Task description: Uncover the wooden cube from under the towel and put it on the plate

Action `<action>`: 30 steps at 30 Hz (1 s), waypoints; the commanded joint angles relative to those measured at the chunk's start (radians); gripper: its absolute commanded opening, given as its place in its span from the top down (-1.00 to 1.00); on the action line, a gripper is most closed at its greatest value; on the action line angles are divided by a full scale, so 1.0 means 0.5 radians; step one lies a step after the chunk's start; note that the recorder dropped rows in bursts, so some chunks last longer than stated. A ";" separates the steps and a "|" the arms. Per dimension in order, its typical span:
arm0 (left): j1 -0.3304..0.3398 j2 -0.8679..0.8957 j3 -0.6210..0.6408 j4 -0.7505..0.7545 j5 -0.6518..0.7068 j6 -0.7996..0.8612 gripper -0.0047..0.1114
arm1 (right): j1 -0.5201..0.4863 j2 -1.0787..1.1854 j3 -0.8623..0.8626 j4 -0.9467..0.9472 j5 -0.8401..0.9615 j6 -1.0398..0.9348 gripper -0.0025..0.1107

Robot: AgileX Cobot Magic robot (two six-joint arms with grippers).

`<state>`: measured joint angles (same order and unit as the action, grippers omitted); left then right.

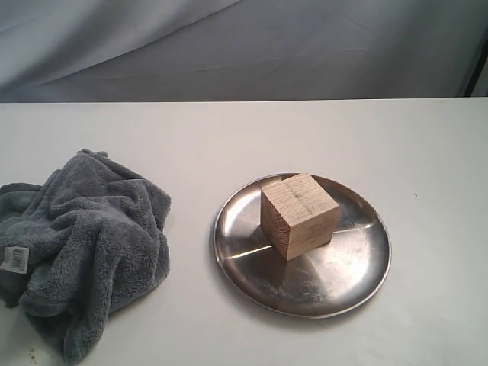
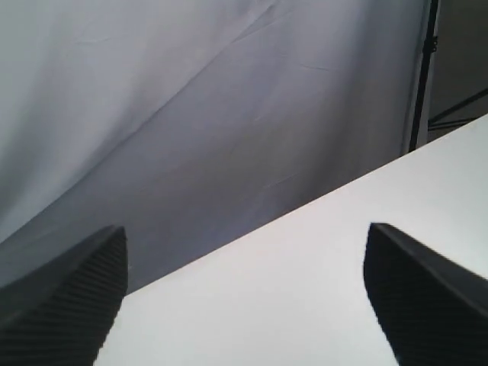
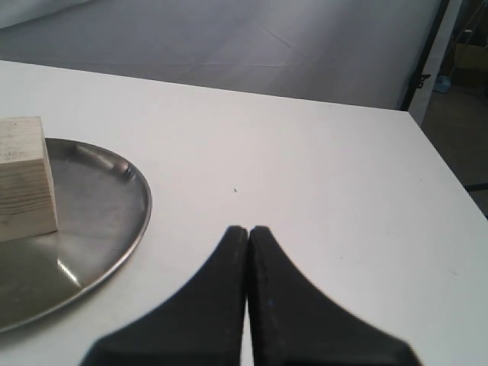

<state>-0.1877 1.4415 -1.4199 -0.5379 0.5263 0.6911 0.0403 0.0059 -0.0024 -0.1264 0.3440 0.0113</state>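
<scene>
The wooden cube (image 1: 299,216) stands upright on the silver plate (image 1: 351,263), a little behind the plate's middle, fully uncovered. The grey towel (image 1: 91,244) lies crumpled on the table to the left of the plate, its white tag (image 1: 14,258) showing. Neither gripper appears in the exterior view. My left gripper (image 2: 244,293) is open over bare table, with nothing between its fingers. My right gripper (image 3: 248,230) is shut and empty, off to one side of the plate (image 3: 114,221), where the cube (image 3: 24,179) also shows.
A white table (image 1: 305,130) runs back to a grey fabric backdrop (image 1: 244,46). The right wrist view shows the table's edge (image 3: 442,164) with a dark stand pole (image 3: 427,53) beyond it.
</scene>
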 commanded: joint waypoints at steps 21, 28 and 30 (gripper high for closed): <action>0.006 -0.730 0.872 -0.009 -1.261 0.086 -0.31 | -0.018 -0.012 0.005 -0.008 -0.003 -0.005 0.96; 0.003 -0.927 1.144 -0.009 -1.416 -0.070 -0.31 | -0.018 -0.012 0.005 -0.008 -0.003 -0.005 0.96; 0.003 -0.980 1.239 -0.002 -1.420 -0.071 -0.20 | -0.018 -0.012 0.005 -0.008 -0.003 -0.005 0.96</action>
<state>-0.1871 0.9850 -0.8488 -0.5379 -0.1677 0.6778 0.0403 0.0059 -0.0024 -0.1264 0.3440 0.0113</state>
